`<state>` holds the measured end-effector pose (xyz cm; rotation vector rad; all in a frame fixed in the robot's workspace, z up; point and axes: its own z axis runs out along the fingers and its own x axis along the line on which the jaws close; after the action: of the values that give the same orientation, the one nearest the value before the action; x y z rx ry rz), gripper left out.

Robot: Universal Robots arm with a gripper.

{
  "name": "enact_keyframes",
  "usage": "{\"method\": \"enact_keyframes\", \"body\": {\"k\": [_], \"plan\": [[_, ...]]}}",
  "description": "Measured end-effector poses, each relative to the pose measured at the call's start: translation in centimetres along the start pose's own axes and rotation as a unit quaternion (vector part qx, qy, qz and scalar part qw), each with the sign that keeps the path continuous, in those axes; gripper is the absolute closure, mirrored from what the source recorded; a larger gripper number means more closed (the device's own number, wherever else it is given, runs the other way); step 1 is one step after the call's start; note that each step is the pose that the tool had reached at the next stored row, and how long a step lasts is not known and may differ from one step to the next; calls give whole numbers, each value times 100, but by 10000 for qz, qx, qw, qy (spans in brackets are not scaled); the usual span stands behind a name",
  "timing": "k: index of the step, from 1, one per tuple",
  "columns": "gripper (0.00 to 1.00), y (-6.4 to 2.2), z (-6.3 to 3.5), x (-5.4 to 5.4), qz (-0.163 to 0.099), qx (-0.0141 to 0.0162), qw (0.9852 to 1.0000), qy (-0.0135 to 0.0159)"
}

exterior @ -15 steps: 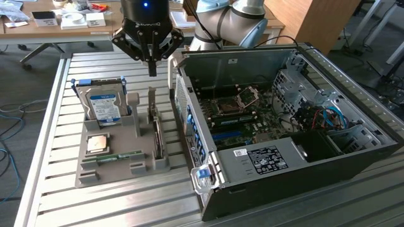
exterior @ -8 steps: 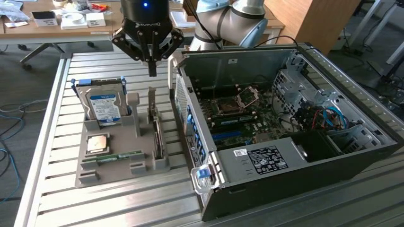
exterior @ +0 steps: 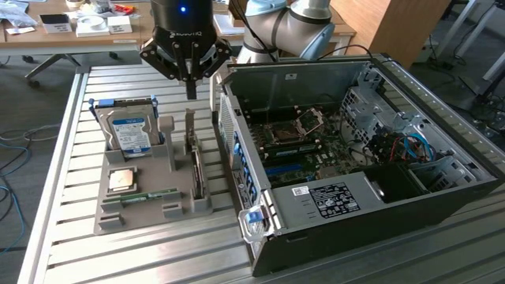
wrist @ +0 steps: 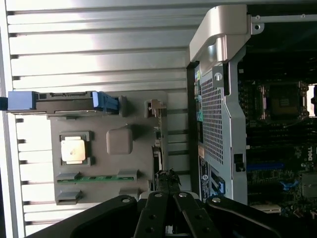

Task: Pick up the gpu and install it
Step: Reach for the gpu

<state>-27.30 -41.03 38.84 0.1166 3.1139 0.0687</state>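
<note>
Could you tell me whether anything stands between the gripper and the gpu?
Nothing visible does. The gripper hangs just above the gpu, which stands on edge in the gray holder, with only open air between them.

Greys and blacks, with touches of blue and green

Black gripper (exterior: 190,93); pale silvery table (exterior: 142,254), striped by its ribbed slats; matte grey holder (exterior: 118,220); silver hard drive (exterior: 130,133) with a blue-and-white label and blue side rails; thin green memory stick (exterior: 142,196); gpu (exterior: 197,177) dark with a silvery bracket; computer case (exterior: 355,228) dark grey, its side panel dotted with fine perforations; blue and red cables (exterior: 412,148) inside.
</note>
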Motion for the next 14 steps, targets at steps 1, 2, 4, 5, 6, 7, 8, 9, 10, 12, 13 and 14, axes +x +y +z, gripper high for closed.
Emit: {"method": "enact_keyframes", "body": {"k": [1, 2, 4, 5, 6, 7, 8, 9, 10, 12, 13, 14], "plan": [[89, -18, -1, -1, 0, 0, 10000, 0], [89, -38, -2, -3, 0, 0, 10000, 0], [89, -79, -3, -5, 0, -1, 10000, -1], [89, -99, -4, -6, 0, -1, 10000, 0], [89, -120, -5, -8, 0, 0, 10000, -1], [89, -140, -5, -9, 0, 0, 10000, -1], [89, -160, -7, -10, 0, 0, 10000, 0], [89, -181, -7, -12, 0, 0, 10000, 0], [89, -200, -8, -12, 0, 0, 10000, -1], [89, -243, -9, -14, 0, 0, 10000, -1], [89, -259, -10, -15, 0, 0, 10000, -1], [89, -276, -10, -16, 0, -1, 10000, -1]]}}
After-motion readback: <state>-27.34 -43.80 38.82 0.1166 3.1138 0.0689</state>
